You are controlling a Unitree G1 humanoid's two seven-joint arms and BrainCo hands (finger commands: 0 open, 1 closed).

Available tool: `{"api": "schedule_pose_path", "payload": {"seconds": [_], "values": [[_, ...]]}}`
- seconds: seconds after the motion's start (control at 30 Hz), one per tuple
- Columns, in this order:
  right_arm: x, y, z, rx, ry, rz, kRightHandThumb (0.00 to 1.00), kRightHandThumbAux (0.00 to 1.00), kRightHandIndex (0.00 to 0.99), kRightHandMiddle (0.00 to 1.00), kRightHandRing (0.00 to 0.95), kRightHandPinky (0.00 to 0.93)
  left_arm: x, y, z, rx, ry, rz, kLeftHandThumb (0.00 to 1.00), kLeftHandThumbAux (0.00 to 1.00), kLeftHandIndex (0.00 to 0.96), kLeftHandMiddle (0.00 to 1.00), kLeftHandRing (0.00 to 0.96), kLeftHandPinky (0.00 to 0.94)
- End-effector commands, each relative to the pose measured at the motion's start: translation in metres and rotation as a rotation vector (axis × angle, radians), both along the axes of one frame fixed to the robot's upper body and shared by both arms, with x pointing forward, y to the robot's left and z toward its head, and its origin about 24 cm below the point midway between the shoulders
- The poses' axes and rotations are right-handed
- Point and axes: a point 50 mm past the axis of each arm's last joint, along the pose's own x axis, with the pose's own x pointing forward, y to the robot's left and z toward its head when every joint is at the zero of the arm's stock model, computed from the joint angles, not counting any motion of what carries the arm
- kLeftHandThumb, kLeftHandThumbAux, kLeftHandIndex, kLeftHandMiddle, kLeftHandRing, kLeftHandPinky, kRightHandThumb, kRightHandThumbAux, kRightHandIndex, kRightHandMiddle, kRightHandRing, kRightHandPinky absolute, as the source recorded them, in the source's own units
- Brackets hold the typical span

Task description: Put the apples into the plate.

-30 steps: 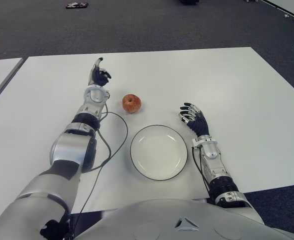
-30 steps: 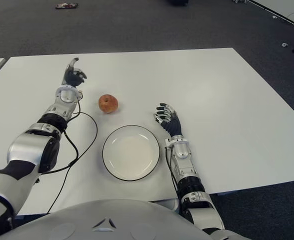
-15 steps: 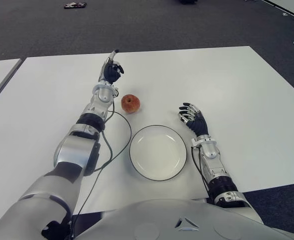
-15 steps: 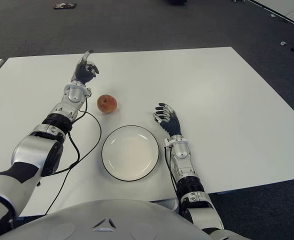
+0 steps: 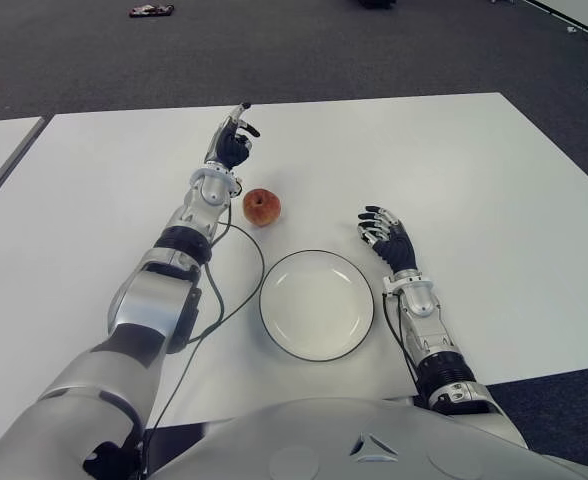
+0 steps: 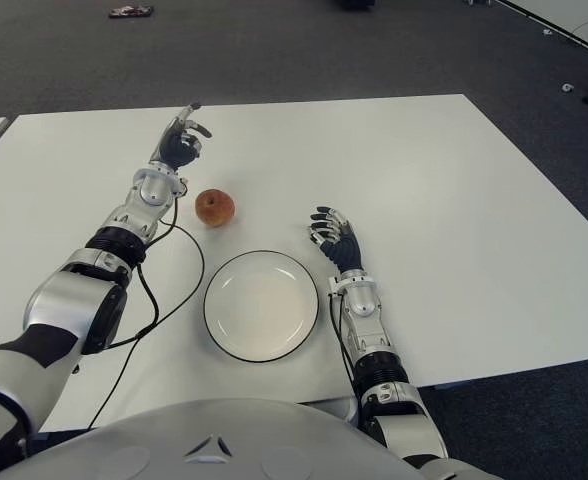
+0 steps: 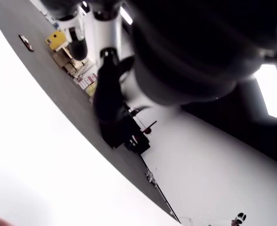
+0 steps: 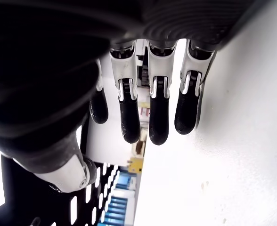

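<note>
One apple [image 5: 262, 207] only, red-orange, on the white table [image 5: 494, 180], a little left of centre in the left eye frame. Just above and to its left, the left hand [image 5: 232, 142], raised at the end of a long outstretched arm that runs up from the lower left corner; index finger extended toward the top of the frame, the other fingers loosely bent, nothing held. Clear of the apple, not touching it. Black cable [image 5: 230, 290] looping from the left forearm down across the table and off the near edge, passing left of the plate.

Below and slightly right of the apple, near the frame's centre, a white plate [image 5: 317, 304] with a thin dark rim, holding nothing, close to the apple but apart from it. Just right of the plate's upper edge, the right hand [image 5: 386, 234], palm facing left, fingers slightly curled and spread, gripping nothing; seen in its own wrist view as four dark-tipped fingers [image 8: 129, 123] hanging apart beside the bare tabletop. Whether touching the table or not, hard to tell.

Beyond the table's far edge, along the top of the frame, dark grey carpet [image 5: 294, 50], with a small dark object [image 5: 153, 11] at upper left.
</note>
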Motion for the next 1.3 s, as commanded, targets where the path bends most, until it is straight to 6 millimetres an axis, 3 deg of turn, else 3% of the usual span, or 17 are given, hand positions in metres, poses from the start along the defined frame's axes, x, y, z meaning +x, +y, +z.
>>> {"api": "schedule_pose_path", "payload": {"seconds": [0.03,0.63,1.3], "values": [[-0.023,-0.001,-0.032,0.01,0.177,0.005,0.493,0.747,0.219,0.316,0.313,0.325,-0.007,-0.004,-0.015,0.05,0.042,-0.036,0.0,0.299,0.0,0.0,0.0,0.0],[-0.023,-0.001,-0.034,0.008,0.176,0.023,0.519,0.718,0.245,0.315,0.317,0.33,-0.008,-0.006,-0.018,0.263,0.022,-0.052,0.0,0.214,0.0,0.0,0.0,0.0],[-0.023,0.0,-0.035,-0.008,0.172,0.034,0.575,0.706,0.266,0.318,0.31,0.321,-0.012,-0.005,-0.029,0.379,0.05,-0.076,0.052,0.2,0.0,0.0,0.0,0.0]]}}
